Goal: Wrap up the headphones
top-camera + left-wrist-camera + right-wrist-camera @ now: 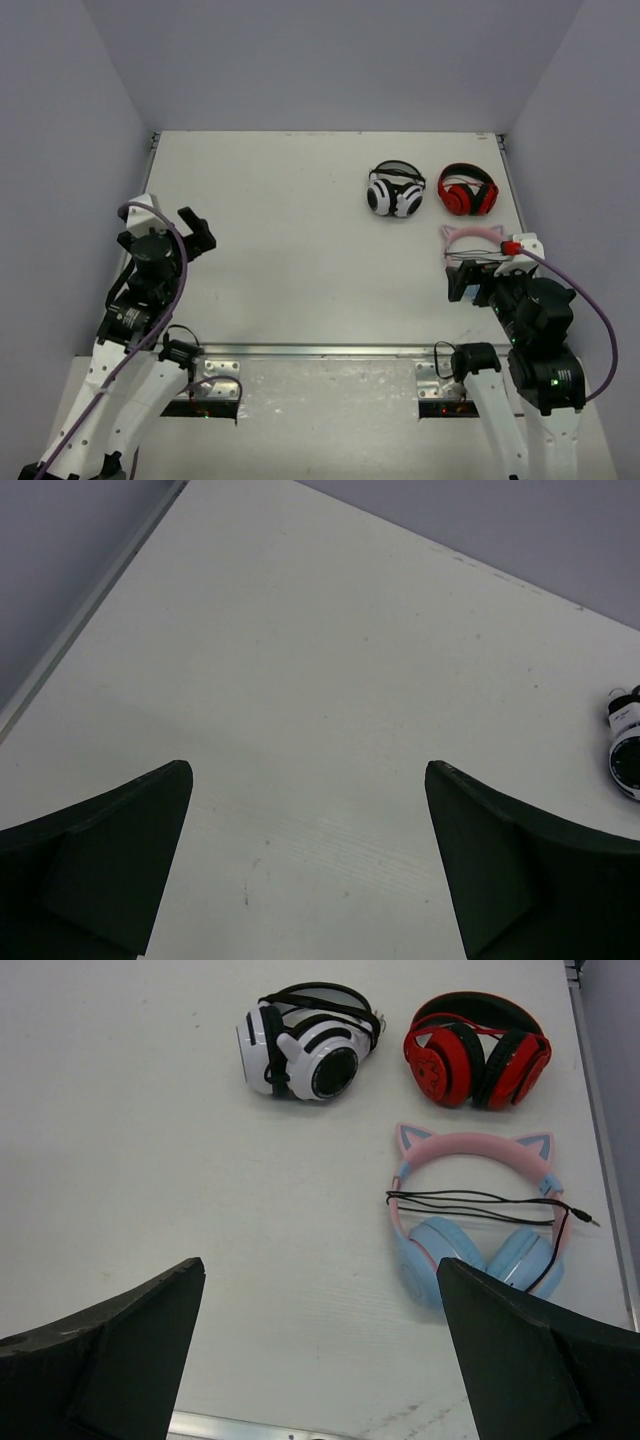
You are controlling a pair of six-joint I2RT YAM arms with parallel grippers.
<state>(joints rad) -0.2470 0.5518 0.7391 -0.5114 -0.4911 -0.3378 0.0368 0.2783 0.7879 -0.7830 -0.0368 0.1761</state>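
The headphones (470,1148) lie flat on the white table at the right: pink cat-eared headband, light blue ear cups (437,1257). Their thin black cable (470,1200) runs in a few strands across the band's opening, and the plug rests at the right side. In the top view, the pink band (472,234), the cable and a bit of a blue ear cup show around my right gripper. My right gripper (320,1265) hovers open just near and left of the ear cups, holding nothing. My left gripper (197,232) is open over bare table (308,768) at the far left.
A white-and-black pair (395,190) (305,1045) and a red-and-black pair (468,190) (475,1050) sit side by side behind the pink pair. The table's right edge (600,1110) runs close beside the headphones. Grey walls enclose the table.
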